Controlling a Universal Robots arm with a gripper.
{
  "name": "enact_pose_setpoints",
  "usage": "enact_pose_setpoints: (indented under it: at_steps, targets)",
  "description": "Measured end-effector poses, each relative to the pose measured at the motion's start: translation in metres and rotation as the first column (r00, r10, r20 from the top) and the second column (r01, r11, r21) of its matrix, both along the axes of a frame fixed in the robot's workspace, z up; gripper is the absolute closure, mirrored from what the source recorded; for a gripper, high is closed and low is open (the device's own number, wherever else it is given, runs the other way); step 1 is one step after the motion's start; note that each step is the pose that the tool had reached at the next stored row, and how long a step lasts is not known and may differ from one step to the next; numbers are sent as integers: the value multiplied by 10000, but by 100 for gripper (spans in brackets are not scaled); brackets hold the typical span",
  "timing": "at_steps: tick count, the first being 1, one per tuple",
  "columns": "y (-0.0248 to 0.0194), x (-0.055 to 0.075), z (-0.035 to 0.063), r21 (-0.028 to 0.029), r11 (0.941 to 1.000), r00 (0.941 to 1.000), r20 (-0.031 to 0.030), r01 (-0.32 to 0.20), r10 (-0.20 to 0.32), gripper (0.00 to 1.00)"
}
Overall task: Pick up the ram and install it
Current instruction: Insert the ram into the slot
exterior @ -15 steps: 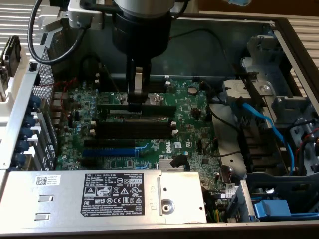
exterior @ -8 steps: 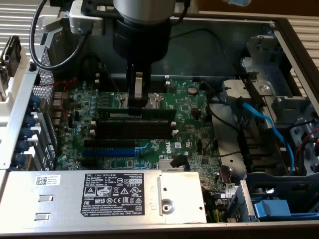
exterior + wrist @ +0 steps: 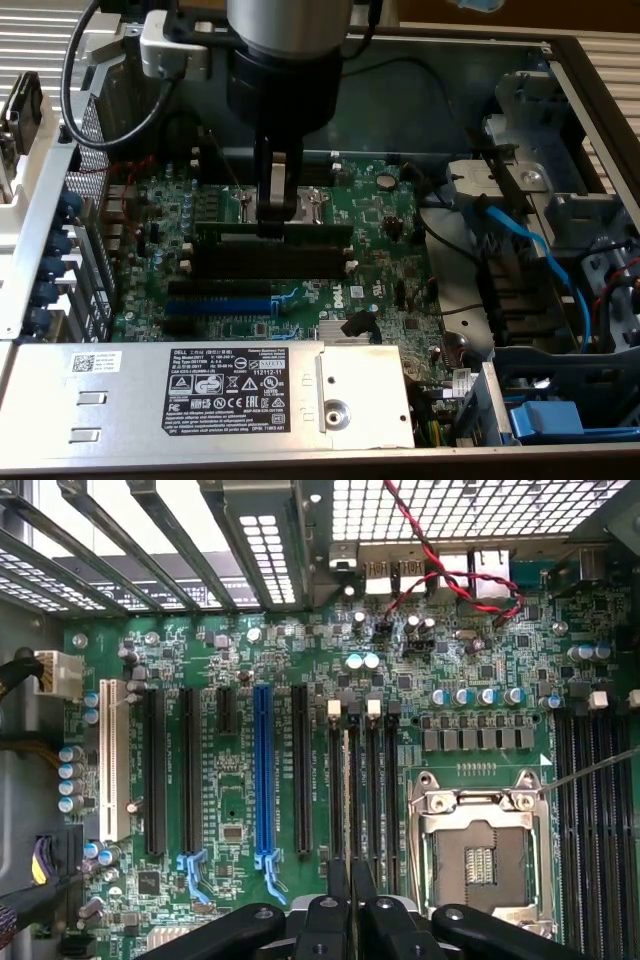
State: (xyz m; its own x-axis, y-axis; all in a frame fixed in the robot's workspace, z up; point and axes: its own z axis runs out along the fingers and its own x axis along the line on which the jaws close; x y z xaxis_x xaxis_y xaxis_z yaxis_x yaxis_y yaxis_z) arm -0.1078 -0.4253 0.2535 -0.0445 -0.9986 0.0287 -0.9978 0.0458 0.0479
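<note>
- Computer case (image 3: 450, 100): lies open on its side, with the interior exposed to the exterior view.
- Power supply (image 3: 120, 400): a silver box with a black-and-white label. It sits along the near edge of the case, just beside the motherboard.
- Motherboard (image 3: 170, 250) (image 3: 240, 670): a green board covering the case floor. It carries all the slots and the socket listed below.
- Robot arm (image 3: 290, 30): descends from above over the middle of the motherboard, with a black cable looped off toward the exterior view's left.
- Ram (image 3: 225, 232): a long, narrow dark stick standing on edge and parallel to the memory slots.
  - It sits at the side of the slot bank away from the CPU socket.
  - In the wrist view it appears edge-on as a thin line (image 3: 349, 810) running out from between the fingers.
  - Whether its lower edge is already inside a slot cannot be determined.
- Memory slots (image 3: 280, 265) (image 3: 375, 790): a bank of long black slots with white end clips, between the CPU socket and the blue expansion slot.
- Blue expansion slot (image 3: 215, 303) (image 3: 263, 770): parallel to the memory slots, on the side away from the socket.
- CPU socket (image 3: 312, 203) (image 3: 480, 855): a metal-framed square, uncovered, just beside the gripper.
- Gripper (image 3: 278, 215) (image 3: 351, 885): positioned directly over the memory slots. The fingers (image 3: 338, 880) are closed on the ram near its mid-length.
- Blue cable (image 3: 535, 250): runs through the drive bay area at the exterior view's right, well apart from the gripper.
- Red and black wires (image 3: 450, 575): twisted together, crossing the board edge near the rear ports.
</note>
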Motion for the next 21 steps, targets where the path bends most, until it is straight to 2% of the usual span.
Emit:
enact_pose_setpoints:
  at_steps: [3,6,13,18,21]
  targets:
    - [4,0,-11,-144,9999,10000,0,-36,36,87]
    - [4,0,-16,-225,9997,10000,-1,-69,69,87]
    - [4,-1,-23,-223,9997,9999,29,-108,109,87]
    - [3,-2,-49,-222,9997,9999,28,-109,110,87]
    - [4,-5,-52,-171,9998,9999,29,-108,108,87]
